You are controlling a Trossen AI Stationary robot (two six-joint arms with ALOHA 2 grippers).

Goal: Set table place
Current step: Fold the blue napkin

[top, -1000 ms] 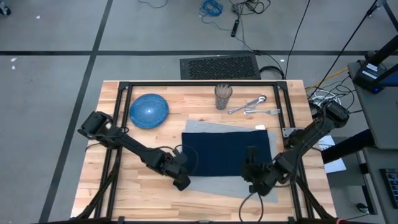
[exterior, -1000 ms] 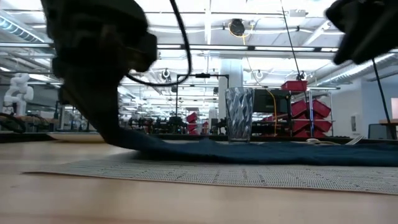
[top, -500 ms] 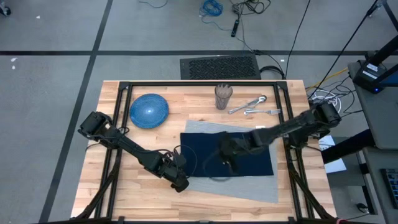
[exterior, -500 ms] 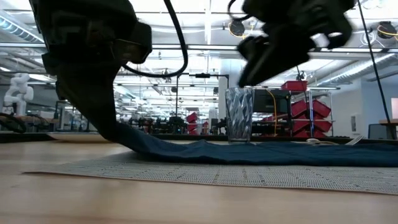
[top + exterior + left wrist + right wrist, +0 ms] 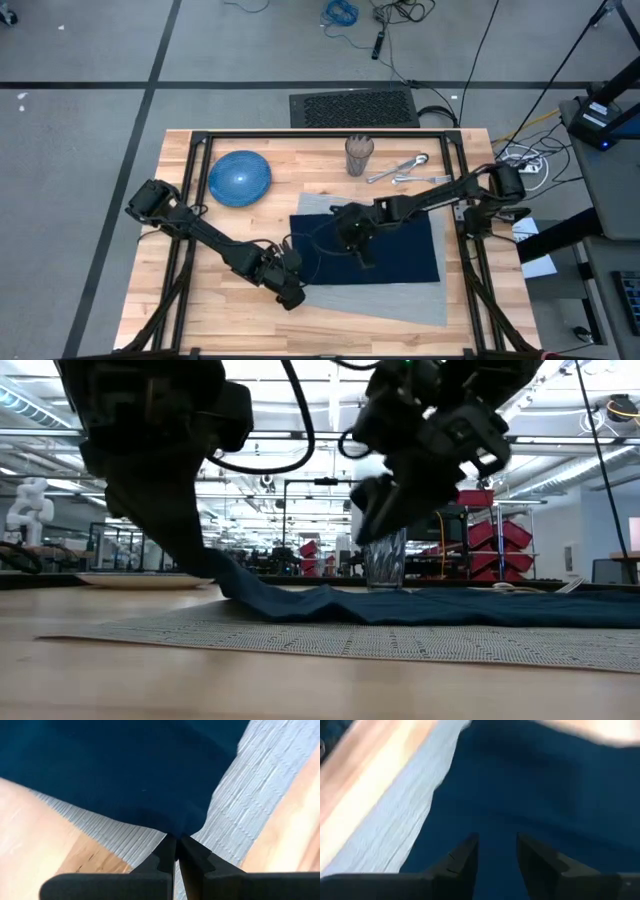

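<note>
A navy blue napkin (image 5: pixel 375 248) lies spread on the grey placemat (image 5: pixel 400 300), which lies flat on the wood table (image 5: pixel 200 310). My left gripper (image 5: pixel 292 296) is at the napkin's near left corner and is shut on it; the low view shows it low over the mat (image 5: pixel 200 560). My right gripper (image 5: pixel 360 250) hovers open above the napkin's left half, clear of the cloth (image 5: pixel 375 525); its wrist view shows the fingers apart (image 5: pixel 495 852) over blue cloth (image 5: pixel 545 795). My left gripper pinches the napkin's near left corner (image 5: pixel 175 831) between its two shut fingers, coming slanting down from the table's left. That corner (image 5: pixel 222 572) is raised a little off the placemat. The rest of the napkin lies on the mat with low wrinkles.
A round blue plate (image 5: pixel 240 178) sits at the far left. A glass (image 5: pixel 359 155) stands at the far middle, with cutlery (image 5: pixel 405 170) to its right. Bare wood lies along the near edge and left of the mat.
My right gripper has swung from the placemat's near right part toward the table's left and far side, and now hangs over the napkin's left half. My left gripper has kept its hold on the raised corner.
</note>
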